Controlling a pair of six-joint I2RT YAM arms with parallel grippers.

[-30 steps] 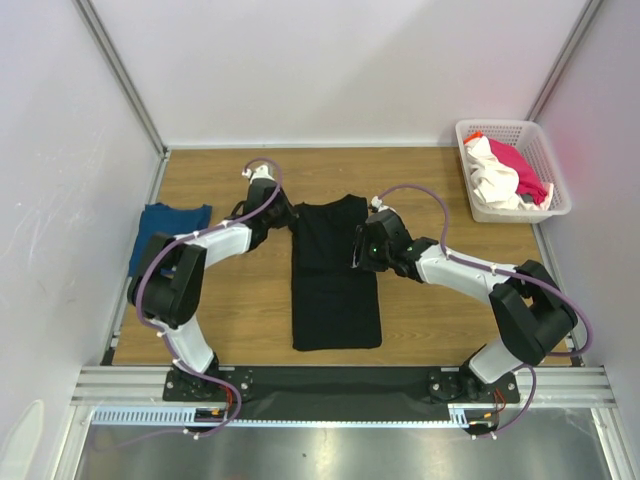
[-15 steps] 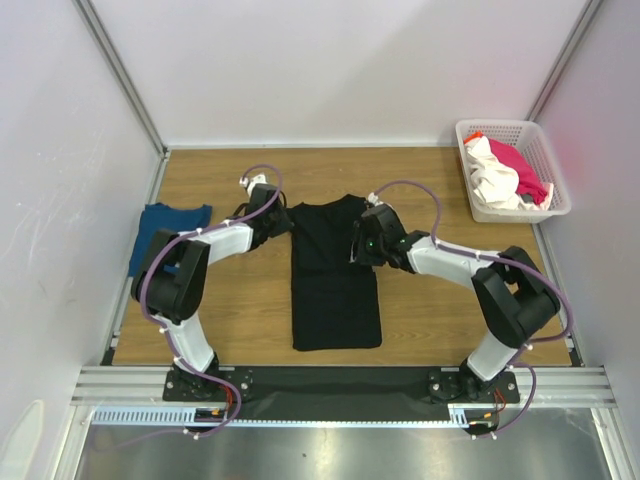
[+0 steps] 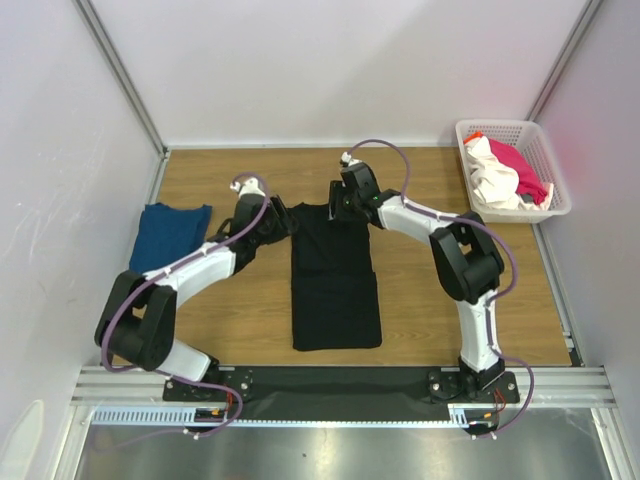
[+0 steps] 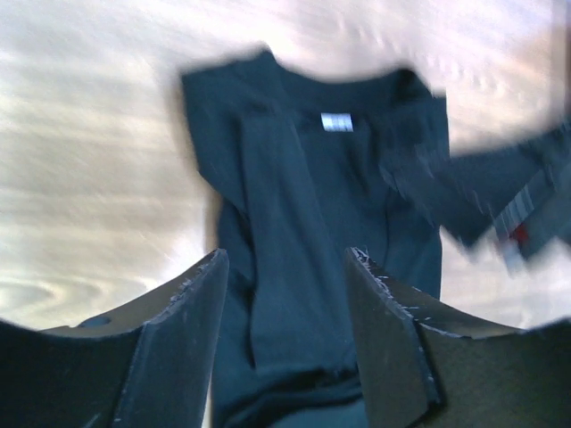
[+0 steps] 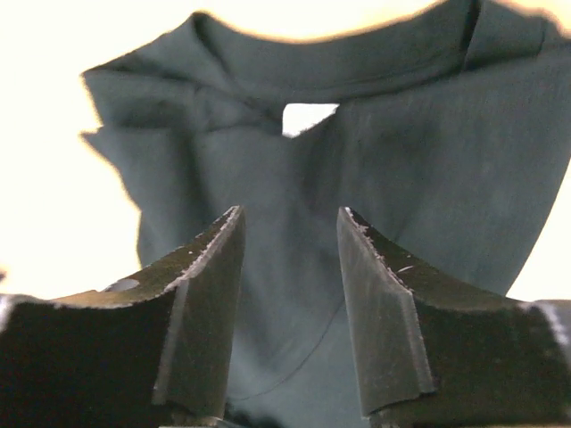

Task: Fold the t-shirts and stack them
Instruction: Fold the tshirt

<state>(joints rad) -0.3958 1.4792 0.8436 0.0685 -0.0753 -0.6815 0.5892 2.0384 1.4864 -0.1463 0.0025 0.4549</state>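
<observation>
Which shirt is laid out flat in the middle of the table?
The black shirt, lying mid-table. The blue shirt sits at the left edge; the white shirt and pink shirt are heaped in the basket, far right.

The spread t-shirt lies lengthwise in the middle of the table, collar toward the far edge, flanked there by the left gripper and right gripper, with a folded t-shirt by the left edge and a basket holding more t-shirts in the far right corner.
</observation>
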